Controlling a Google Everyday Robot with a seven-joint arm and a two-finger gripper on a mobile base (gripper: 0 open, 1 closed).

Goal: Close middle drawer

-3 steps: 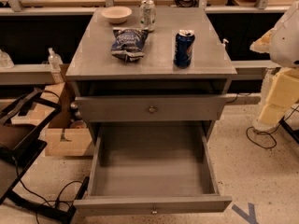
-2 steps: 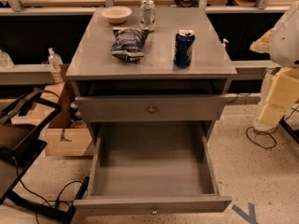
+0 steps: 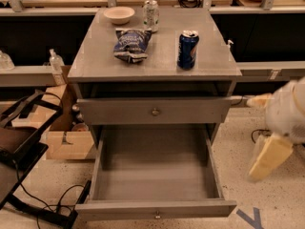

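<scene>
**Middle drawer standing wide open, gripper off to the right**

We are looking down on a grey cabinet [image 3: 157, 68] filling the centre of the frame. The middle drawer [image 3: 200, 208] is sitting pulled far out toward the bottom of the frame. Its low front panel is running along the bottom edge with a small round knob [image 3: 157, 216] at its centre. We are seeing straight down to the plain grey floor of its deep box.

Above the back of that box, the upper drawer [image 3: 119, 111] is showing its taller front panel just under the cabinet top.

The gripper [image 3: 268, 157] is hanging at the right edge of the frame, about mid-height. It is a cream-coloured shape below the white arm [image 3: 288, 116]. It is hovering over the floor to the right of the middle drawer's side wall, apart from the drawer and touching nothing. It is smeared with blur, but we are able to tell that it is open.

On the cabinet top, a bowl [image 3: 119, 15] and a silver can [image 3: 151, 14] are standing near the back edge. A crumpled chip bag [image 3: 132, 44] is lying in front of them, and a blue can [image 3: 188, 49] is standing upright to its right.

At the left of the frame, a cardboard box [image 3: 66, 144] is resting on the floor beside the cabinet.
</scene>
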